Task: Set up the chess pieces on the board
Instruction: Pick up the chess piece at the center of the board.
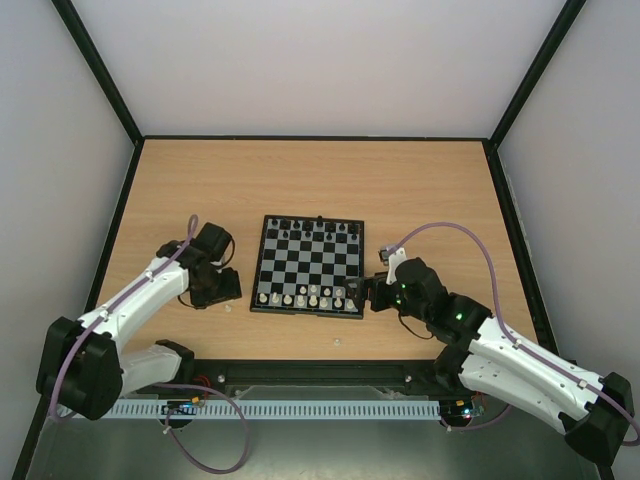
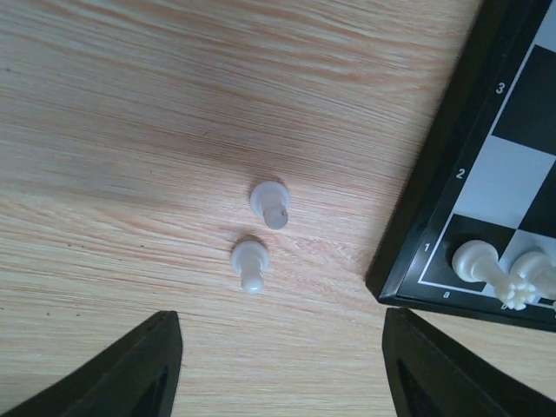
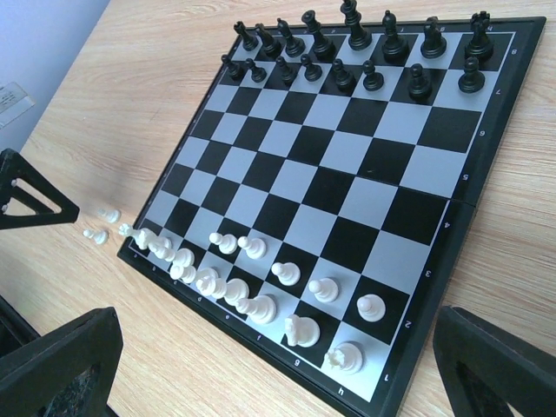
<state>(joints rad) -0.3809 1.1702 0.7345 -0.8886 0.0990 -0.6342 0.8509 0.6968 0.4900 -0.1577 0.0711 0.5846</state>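
Two loose white pawns (image 2: 270,202) are being shown resting on the table (image 1: 400,180), just off the near left corner of the board (image 2: 417,217). The left gripper (image 2: 280,334) is being held close to them with its jaws spread wide. Nothing is being gripped, and both pawns are being shown clear of the fingers (image 2: 130,373).

The board is being shown lying flat near the middle of the table, closer to the near edge than to the far edge. Black chess pieces (image 3: 347,65) are being carried on the two rows along its far edge. White chess pieces (image 3: 234,287) are being carried on the two rows along its near edge.

One small whitish object (image 1: 337,343), too small to be identified, is being shown on the table between the near edge of the board and the near edge of the table.

The right gripper (image 3: 276,347) is being held at the near right corner of the board. Its jaws are being held wide apart, with nothing gripped between them.
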